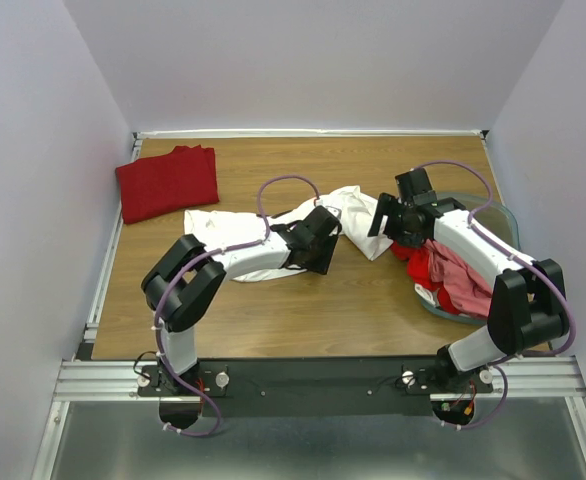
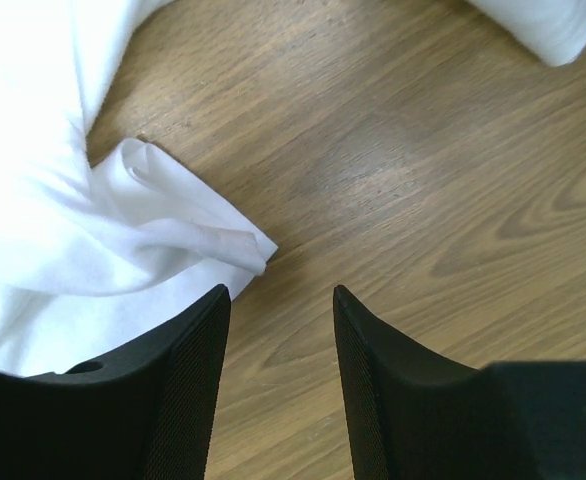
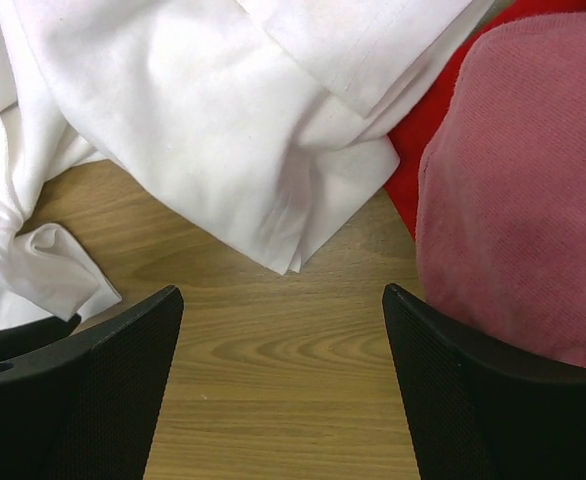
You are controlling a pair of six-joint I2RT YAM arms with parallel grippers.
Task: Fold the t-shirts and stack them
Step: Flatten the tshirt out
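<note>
Two empty grippers are lining up to spread the white t-shirt (image 1: pixel 358 207) — left gripper (image 2: pixel 278 295) narrow, right gripper (image 3: pixel 283 295) wide — probably pinching its five-o'clock corner next

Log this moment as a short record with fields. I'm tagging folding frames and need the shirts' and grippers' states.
white t-shirt: unfolded, crumpled, mid-table between the arms
dark red t-shirt: folded, far-left corner of the table
pink t-shirt: heaped in the teal bin, right side
red t-shirt: same heap, beneath the pink
left gripper: open, empty, beside a white shirt corner
right gripper: open, empty, at the white shirt's edge, next to the pink
folded so far: one
</note>
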